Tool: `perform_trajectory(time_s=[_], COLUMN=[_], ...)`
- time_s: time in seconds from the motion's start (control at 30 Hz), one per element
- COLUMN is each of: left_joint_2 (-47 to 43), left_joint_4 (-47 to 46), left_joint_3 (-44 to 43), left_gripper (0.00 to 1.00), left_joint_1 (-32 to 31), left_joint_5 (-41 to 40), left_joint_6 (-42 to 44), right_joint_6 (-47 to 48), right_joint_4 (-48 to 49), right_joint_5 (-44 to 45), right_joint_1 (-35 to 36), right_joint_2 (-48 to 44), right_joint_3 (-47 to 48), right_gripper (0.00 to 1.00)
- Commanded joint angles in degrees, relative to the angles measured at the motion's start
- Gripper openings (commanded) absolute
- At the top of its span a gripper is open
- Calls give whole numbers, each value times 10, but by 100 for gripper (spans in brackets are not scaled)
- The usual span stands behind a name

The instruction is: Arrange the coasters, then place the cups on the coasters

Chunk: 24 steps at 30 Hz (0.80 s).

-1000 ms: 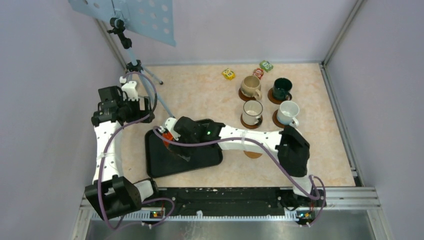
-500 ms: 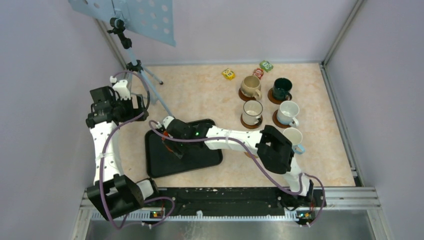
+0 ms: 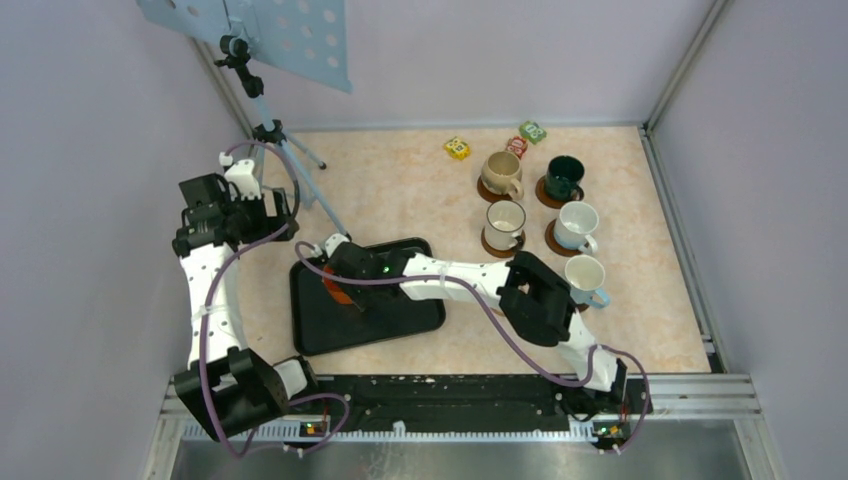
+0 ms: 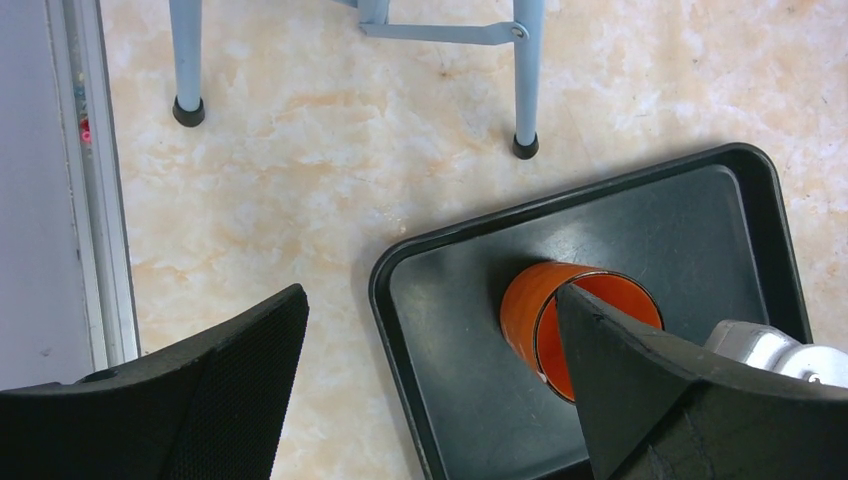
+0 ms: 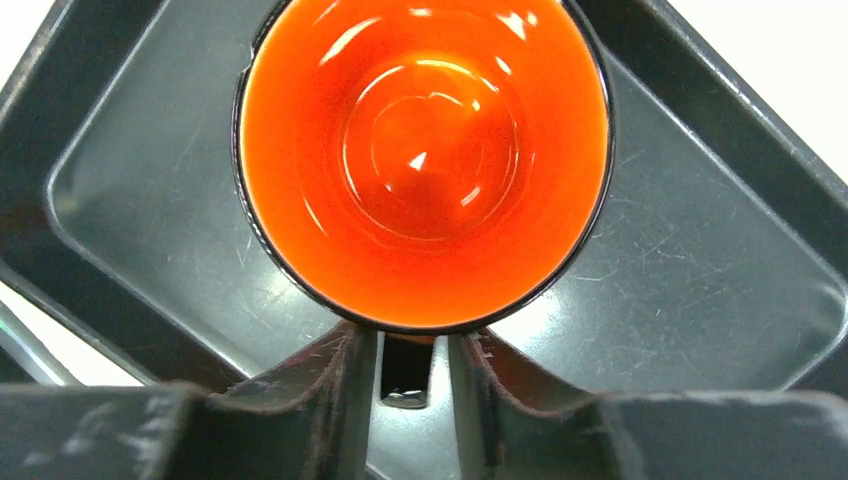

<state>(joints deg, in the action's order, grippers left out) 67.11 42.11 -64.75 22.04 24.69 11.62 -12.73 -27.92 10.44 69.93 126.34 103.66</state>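
At the left, the left end effector (image 4: pixel 428 298) is held above the bench (image 3: pixel 400 180), just off the tray's (image 4: pixel 690 240) left corner and near the tripod (image 4: pixel 521 148). Its fingers are spread as wide as they go and nothing is held.

The orange cup (image 4: pixel 535 305) is found upright on the tray, mouth up, toward the tray's left end. The right end effector (image 5: pixel 412 342) is set directly at it, so the right arm (image 3: pixel 535 295) is judged the one to lift it; the left is near but apart. The cup's handle (image 5: pixel 405 375) is turned toward the right end effector and lies between its fingers, which are drawn in to a narrow gap on either side. The handle is not yet pinched.

To the right, five cups (image 3: pixel 504 222) are grouped; coasters (image 3: pixel 545 194) are seen under four of them. What lies under the nearest, blue-handled one is masked by the right arm. A bare coaster is partly seen beside the right arm, and the bench beneath that arm is hidden. From above, the orange cup is largely covered by the end effector.
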Motion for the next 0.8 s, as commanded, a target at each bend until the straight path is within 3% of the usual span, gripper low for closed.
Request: perform_trajectory(time_s=[0.0,0.13,0.47,0.63,0.77], left_joint_2=[-15,-12,-17,-22,-18], left_joint_4=[-30,-20,13,8,9], left_joint_3=[13,16,23,31,29], left_gripper=[99,99,99,99,99], left_joint_1=[4,5,5,5,4], left_joint_5=[19,59,198,209,214], left_joint_6=[-9,6,69,72,71], right_joint_6=[-8,-3,32,18,20], right_joint_4=[-2,-5,26,-6,5], right_joint_5=[3,-8,23,74,61], right_joint_1=[-8,-15,-23,-39,-63], right_joint_2=[-2,-28,-183,-256,-344], right_joint_3=[29,9,-118,-174,-259], right_gripper=[24,0,0,0,0])
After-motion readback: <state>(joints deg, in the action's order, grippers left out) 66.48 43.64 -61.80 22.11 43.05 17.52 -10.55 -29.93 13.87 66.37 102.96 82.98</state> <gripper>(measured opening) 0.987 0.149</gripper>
